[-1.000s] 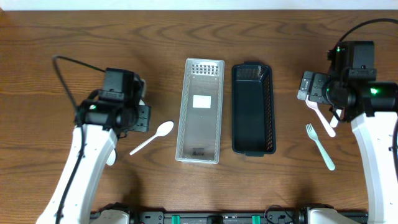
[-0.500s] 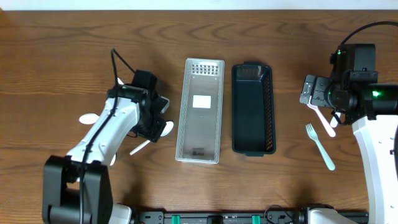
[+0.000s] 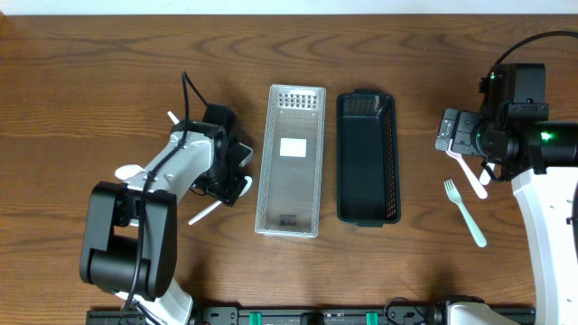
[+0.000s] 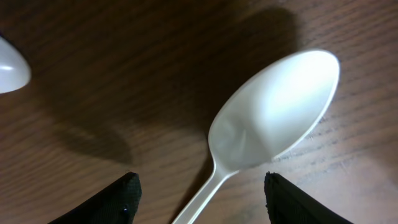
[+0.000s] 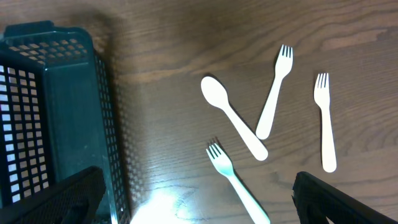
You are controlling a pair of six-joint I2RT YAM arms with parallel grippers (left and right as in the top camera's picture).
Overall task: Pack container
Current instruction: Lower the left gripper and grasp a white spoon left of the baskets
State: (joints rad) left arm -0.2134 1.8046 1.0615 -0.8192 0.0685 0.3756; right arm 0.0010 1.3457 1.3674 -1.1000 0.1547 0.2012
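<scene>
A white plastic spoon (image 4: pixel 273 112) lies on the table just left of the silver perforated container (image 3: pixel 291 99). Its handle (image 3: pixel 203 214) sticks out below my left gripper (image 3: pixel 237 183). In the left wrist view my left gripper (image 4: pixel 208 202) is open, low over the table, with one finger on each side of the spoon's handle. My right gripper (image 3: pixel 454 135) is open and empty, hovering above the table right of the dark green basket (image 3: pixel 391 158). Below it, in the right wrist view, lie a white spoon (image 5: pixel 233 124) and three forks (image 5: pixel 273 90), (image 5: pixel 324 121), (image 5: pixel 233 177).
Another white spoon's bowl (image 3: pixel 128 172) shows left of the left arm, and in the left wrist view (image 4: pixel 9 65). The green basket's wall (image 5: pixel 115 124) is at the left of the right wrist view. A fork (image 3: pixel 465 212) lies near the front right.
My left arm swung right and down from the table's left side onto the spoon beside the silver container. The right arm has barely moved.
</scene>
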